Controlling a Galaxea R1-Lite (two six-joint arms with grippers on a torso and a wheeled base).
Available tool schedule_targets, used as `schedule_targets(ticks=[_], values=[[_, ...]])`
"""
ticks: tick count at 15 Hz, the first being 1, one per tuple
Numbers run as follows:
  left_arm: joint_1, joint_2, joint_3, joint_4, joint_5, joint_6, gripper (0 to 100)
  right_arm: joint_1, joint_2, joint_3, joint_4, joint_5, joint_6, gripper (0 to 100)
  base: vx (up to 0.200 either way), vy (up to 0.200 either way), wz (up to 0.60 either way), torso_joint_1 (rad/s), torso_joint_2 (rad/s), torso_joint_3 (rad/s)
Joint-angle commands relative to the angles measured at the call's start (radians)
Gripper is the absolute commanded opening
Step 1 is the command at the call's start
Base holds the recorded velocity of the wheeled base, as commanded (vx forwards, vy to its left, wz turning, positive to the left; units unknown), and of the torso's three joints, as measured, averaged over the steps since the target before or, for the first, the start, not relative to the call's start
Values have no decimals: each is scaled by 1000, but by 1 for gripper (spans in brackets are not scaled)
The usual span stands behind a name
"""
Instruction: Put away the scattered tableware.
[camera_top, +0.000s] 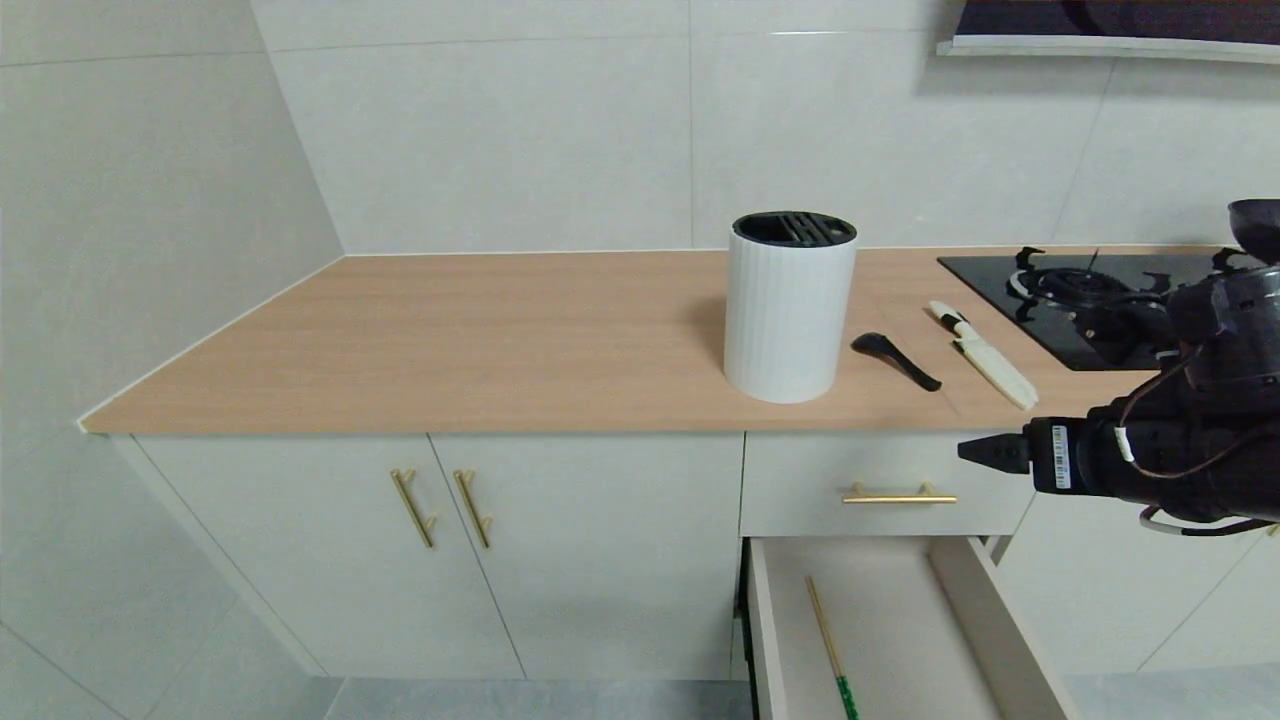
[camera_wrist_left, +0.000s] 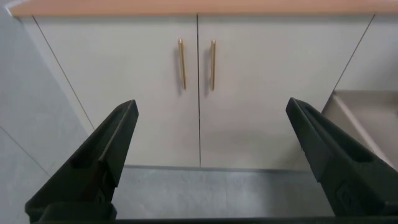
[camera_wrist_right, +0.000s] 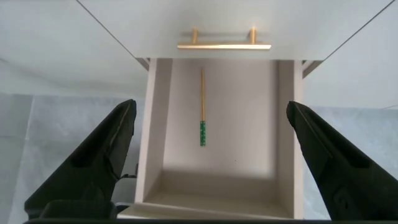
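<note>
1. Your right gripper (camera_wrist_right: 211, 106) has its fingers (camera_wrist_right: 99, 162) spread wide with nothing between them. It hangs over the open drawer (camera_wrist_right: 155, 124), looking down into it at a slant.
2. Your left gripper (camera_wrist_left: 211, 102) is also spread open and empty. It sits low, facing the two cabinet doors (camera_wrist_left: 196, 93) with their gold handles.
3. In the head view the right arm sits in front of the counter (camera_top: 500, 340) edge, with the fingertips just to the right of the closed upper drawer's gold handle (camera_top: 898, 495).
4. The open drawer is the lower one, directly beneath that handle. A pair of wooden chopsticks (camera_top: 828, 640) with green ends lies lengthwise on its floor, closer to its left wall.
5. On the counter above, a white ribbed holder (camera_top: 790, 310) with a black slotted top stands upright.
6. A black spoon (camera_top: 895, 360) lies just to the right of the holder, apart from it.
7. A pale knife (camera_top: 980, 355) lies to the right of the spoon, roughly parallel to it, between the spoon and the black gas stove (camera_top: 1090, 295).
8. The knife's tip points toward the front edge of the counter, near your right arm.
</note>
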Motion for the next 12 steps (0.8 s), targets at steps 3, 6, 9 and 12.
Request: schedule_targets(ticks=[3,6,9,12], values=[[0,0,0,0,1,0,100,-19,6,-2,-2,-6,-22,100,0,0,0,56,-123,-77],[0,0,0,0,1,0,100,-105,12,-33,-104,17,-98,100,0,0,0,0,0,0],[0,0,0,0,1,0,100,-231,109,-128,-187,227,-224,100,0,0,0,0,0,0],[0,0,0,0,1,0,100,-242,257,-278,-190,293,-289,100,0,0,0,0,0,0]])
